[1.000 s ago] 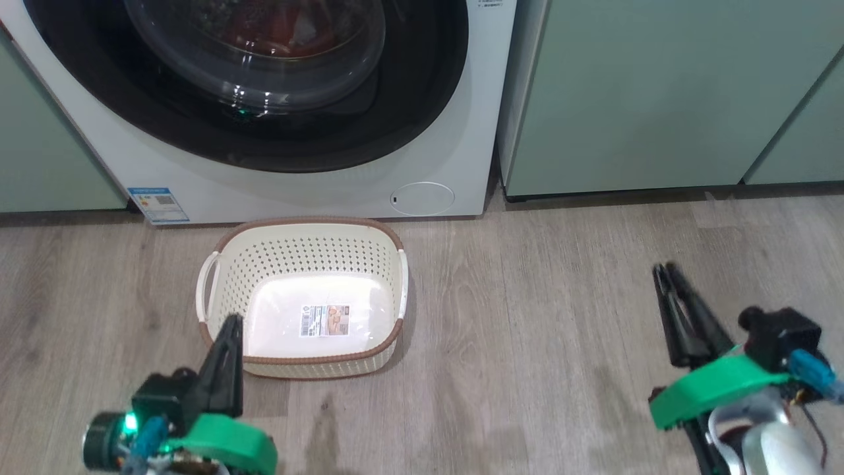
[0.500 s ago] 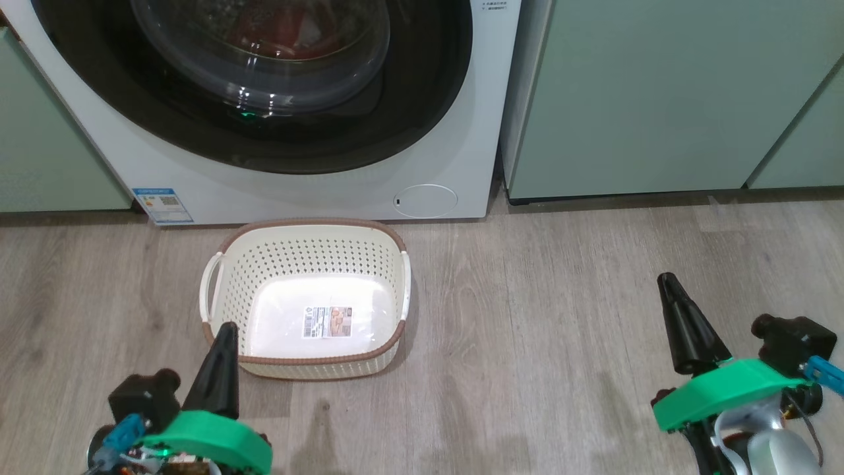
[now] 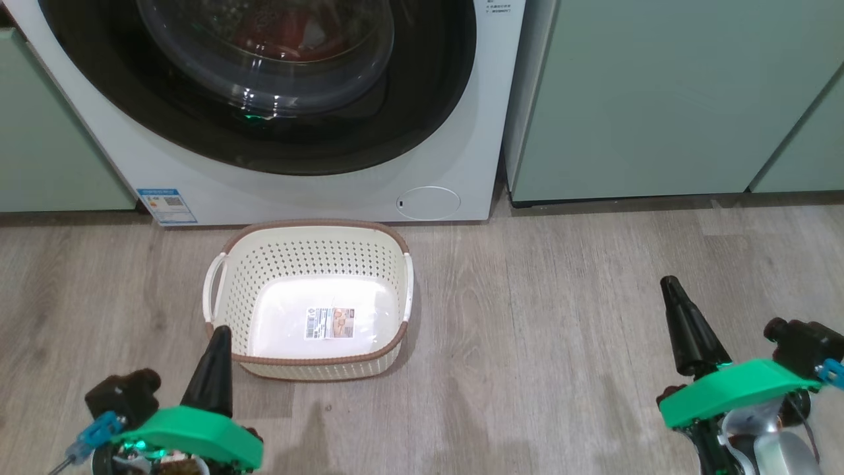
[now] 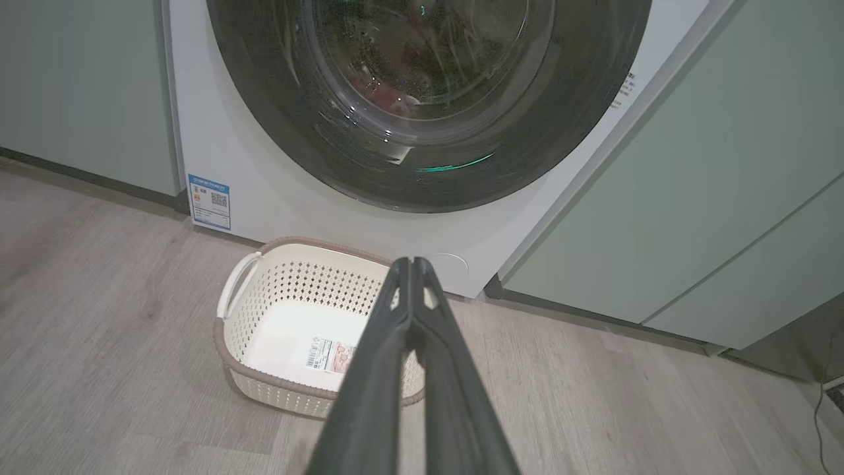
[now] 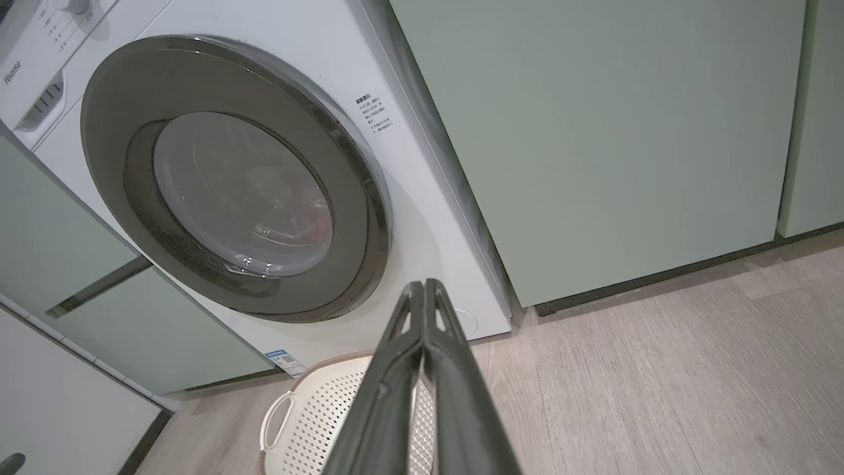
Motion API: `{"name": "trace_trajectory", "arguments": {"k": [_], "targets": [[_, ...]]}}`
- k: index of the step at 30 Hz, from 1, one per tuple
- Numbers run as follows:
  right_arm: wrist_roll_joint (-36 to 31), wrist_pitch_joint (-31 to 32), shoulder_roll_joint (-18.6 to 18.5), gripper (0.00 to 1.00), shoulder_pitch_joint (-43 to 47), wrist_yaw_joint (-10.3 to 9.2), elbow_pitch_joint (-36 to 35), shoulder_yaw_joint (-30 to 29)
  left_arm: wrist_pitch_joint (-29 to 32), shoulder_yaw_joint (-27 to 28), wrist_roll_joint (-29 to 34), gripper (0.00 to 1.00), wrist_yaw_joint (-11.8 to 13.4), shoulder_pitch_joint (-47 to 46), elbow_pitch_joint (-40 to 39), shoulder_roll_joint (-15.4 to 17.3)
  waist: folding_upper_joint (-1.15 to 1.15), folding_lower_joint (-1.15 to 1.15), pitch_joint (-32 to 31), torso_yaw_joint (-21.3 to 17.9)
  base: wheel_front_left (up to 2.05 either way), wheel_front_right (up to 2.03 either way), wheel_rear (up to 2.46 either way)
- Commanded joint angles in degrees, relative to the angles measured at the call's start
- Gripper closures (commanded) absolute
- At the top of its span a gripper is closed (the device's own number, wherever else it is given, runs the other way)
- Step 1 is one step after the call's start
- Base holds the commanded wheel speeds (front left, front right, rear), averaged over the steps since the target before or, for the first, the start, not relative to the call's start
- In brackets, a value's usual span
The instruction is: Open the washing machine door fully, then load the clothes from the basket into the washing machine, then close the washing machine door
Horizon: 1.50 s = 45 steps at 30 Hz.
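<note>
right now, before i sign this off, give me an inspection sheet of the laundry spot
surface: grey wood-look floor, no spills seen
job's things: washing machine door looks shut, flush on the washing machine; red clothes show behind its glass; basket stands on the floor in front, holding just a paper label
clutter: nothing seen
grippers: left gripper and right gripper both shut, holding nothing, above the floor
cables: thin dark cable on the floor at the far right of the left wrist view
surroundings: pale green cabinets on both sides of the machine
</note>
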Motion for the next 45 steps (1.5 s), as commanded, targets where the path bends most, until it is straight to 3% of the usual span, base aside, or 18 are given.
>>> {"name": "trace_trajectory", "arguments": {"k": [1,45], "targets": [[2.28,0.24,-0.9,1.0,-3.04,-0.01,-1.39,0.05,0.29,1.18,-2.08,1.0,-0.66,-3.03,-1.38,0.17,0.0,0.0,-0.04,0.06,0.0,0.0,0.0],[30.66,3.25,-1.34,1.0,-5.12,-0.01,3.36,-0.74,6.39,5.41,-30.52,1.0,-4.33,-6.34,2.83,-1.08,0.0,0.0,-0.96,1.25,0.0,0.0,0.0]]}}
